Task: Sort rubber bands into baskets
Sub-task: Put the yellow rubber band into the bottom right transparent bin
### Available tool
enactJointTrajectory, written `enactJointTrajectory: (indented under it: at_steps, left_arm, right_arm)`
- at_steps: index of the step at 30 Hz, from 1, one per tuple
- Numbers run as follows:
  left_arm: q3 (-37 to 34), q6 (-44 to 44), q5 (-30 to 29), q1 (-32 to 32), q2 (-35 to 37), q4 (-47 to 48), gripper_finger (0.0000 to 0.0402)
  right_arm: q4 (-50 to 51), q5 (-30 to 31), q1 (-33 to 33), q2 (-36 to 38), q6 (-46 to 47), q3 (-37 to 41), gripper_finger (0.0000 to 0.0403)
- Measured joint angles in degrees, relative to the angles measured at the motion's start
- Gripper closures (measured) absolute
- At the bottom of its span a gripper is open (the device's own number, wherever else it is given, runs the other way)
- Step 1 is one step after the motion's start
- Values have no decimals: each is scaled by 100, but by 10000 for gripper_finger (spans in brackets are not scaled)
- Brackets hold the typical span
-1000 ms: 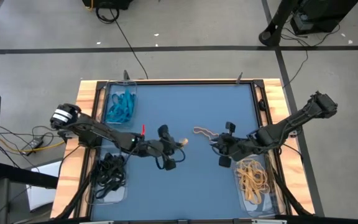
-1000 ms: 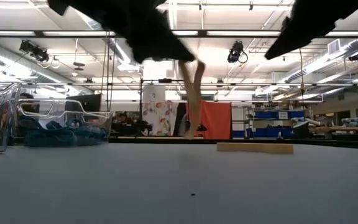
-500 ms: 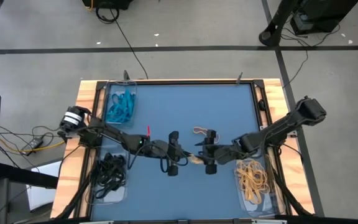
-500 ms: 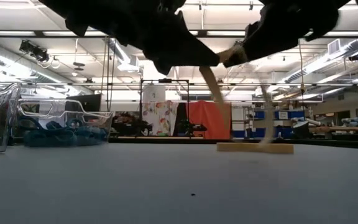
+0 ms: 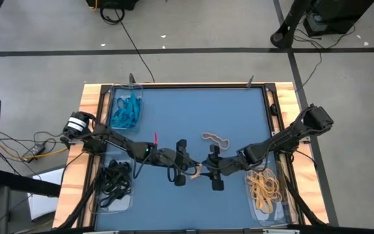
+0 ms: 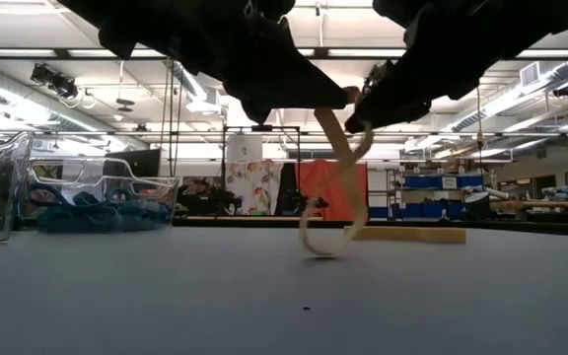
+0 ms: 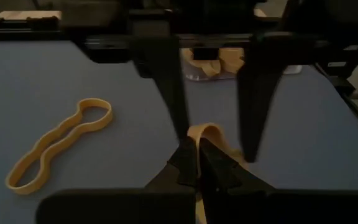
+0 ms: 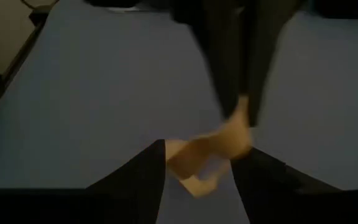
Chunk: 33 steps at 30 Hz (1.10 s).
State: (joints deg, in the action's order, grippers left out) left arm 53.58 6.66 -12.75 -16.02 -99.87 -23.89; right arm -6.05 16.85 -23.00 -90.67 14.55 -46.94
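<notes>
The left hand [image 5: 188, 170] is clenched on a tan rubber band [image 6: 330, 187] near the middle of the blue desk [image 5: 193, 110], pinching its upper end. The band hangs from the fingers with its long axis close to upright, its lower loop just reaching the desk surface in the low view. The right hand [image 5: 210, 172] faces the left one from just beside it, its fingers [image 7: 253, 93] spread apart on either side of the same band — around it, not closed on it.

A second ago the two hands were well apart, and the right one was back near the tray of tan bands [image 5: 265, 185]; since then it has come across to meet the left hand, and the band now hangs lower.

A second tan band [image 5: 214, 138] lies flat on the desk just beyond the hands, its long axis running across the desk. A tray with teal bands [image 5: 126, 110] sits at the far left corner, and a tray with black bands [image 5: 112, 182] at the near left. Nothing lies between the hands and the trays.
</notes>
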Motion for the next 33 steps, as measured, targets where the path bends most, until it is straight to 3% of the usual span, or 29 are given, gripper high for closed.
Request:
enactJointTrajectory:
  at_steps: [7, 14, 18, 25, 29, 33]
  left_arm:
    - [-2, 2, -121, -217, -5, -66, 396]
    - [1, 141, -430, -326, -5, 3, 395]
    - [-2, 444, -435, -324, -5, 239, 375]
    - [-235, 542, -534, -311, -4, 190, 290]
    - [-356, 522, -1039, -283, -3, -20, 247]
    - [-423, 269, -1800, -227, -8, -42, 230]
  right_arm:
    - [-541, 94, 0, -219, 285, 0, 251]
    - [-538, -192, -86, -199, 494, 0, 388]
    - [-374, -226, -184, -159, 747, 0, 393]
    - [1102, -873, -422, 621, 1371, 2, 398]
    - [1899, -1691, -603, 1388, 1753, 0, 398]
    - [2784, -2503, -1049, 2147, 2172, 0, 398]
